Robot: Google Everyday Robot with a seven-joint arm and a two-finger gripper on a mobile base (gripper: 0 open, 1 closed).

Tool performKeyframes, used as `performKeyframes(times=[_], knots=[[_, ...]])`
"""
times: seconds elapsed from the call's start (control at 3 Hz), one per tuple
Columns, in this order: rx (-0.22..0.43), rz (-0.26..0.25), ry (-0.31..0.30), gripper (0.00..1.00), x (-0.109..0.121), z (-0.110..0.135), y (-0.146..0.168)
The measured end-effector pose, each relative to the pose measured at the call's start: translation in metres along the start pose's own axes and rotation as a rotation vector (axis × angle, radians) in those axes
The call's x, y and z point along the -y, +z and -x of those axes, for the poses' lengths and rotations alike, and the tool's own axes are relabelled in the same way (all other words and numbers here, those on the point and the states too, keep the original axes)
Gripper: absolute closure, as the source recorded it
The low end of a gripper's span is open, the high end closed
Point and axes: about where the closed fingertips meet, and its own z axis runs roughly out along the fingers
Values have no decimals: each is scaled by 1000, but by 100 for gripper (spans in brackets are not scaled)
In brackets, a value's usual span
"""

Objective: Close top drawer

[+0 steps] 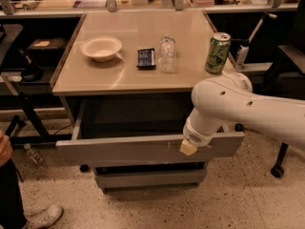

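Note:
The top drawer (124,149) is a wide grey metal drawer under the beige table top. It stands pulled out, with its dark inside showing. Small pale scratch marks sit right of centre on its flat front. My gripper (188,148) is at the end of the white arm (238,109), which comes in from the right. Its pale tip sits against the upper front of the drawer panel, right of centre, next to the scratch marks.
A narrower grey drawer (150,178) sits below. On the table top (138,80) are a white bowl (101,48), a dark packet (146,57), a clear plastic bottle (167,54) and a green can (217,52). A person's shoe (43,217) is at the lower left. A chair base (278,168) stands at the right.

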Motion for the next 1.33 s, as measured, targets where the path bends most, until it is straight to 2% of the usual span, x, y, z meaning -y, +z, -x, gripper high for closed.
performKeyframes(times=[0.33,0.67,1.0,1.33], knots=[[-1,-21,49,100,9,2,8],[-1,-91,105,100,39,6,12],[5,-108,130,100,50,7,14],[38,-135,196,100,79,18,21]])
